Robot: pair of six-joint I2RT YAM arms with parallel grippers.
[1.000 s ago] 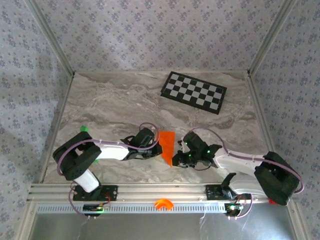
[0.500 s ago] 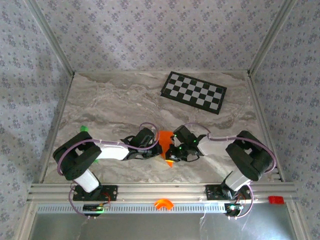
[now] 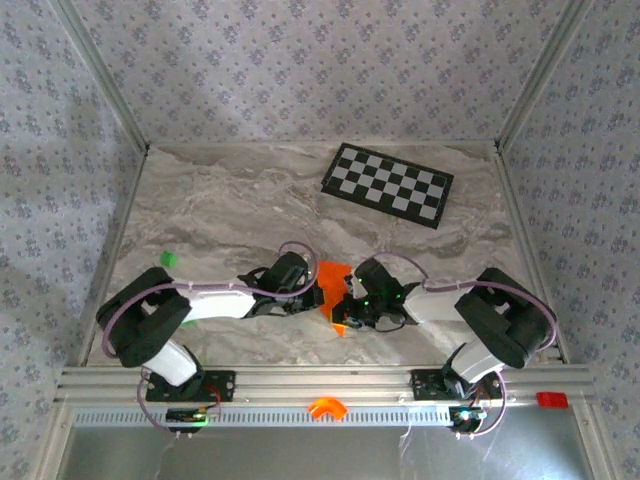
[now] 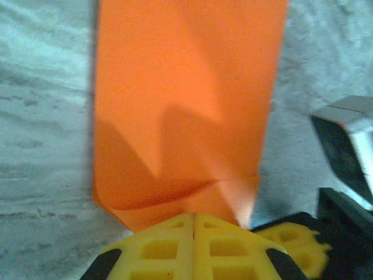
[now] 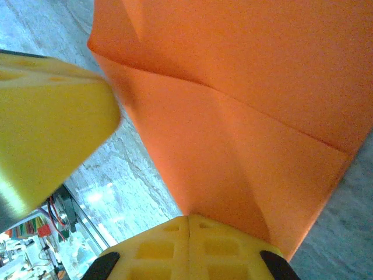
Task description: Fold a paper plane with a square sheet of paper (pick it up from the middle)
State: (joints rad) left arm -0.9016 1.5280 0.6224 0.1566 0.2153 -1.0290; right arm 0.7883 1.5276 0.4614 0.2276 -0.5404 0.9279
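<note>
The left arm (image 3: 215,303) and right arm (image 3: 445,305) stretch low and inward. The left end effector (image 3: 316,293) and right end effector (image 3: 348,306) sit close together, each with fingers closed tight.

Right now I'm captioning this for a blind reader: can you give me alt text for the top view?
Two arms meet low over a marble table, the left hand shut just above and the right hand shut at a folded orange paper between them. A checkerboard lies at the far right.
</note>
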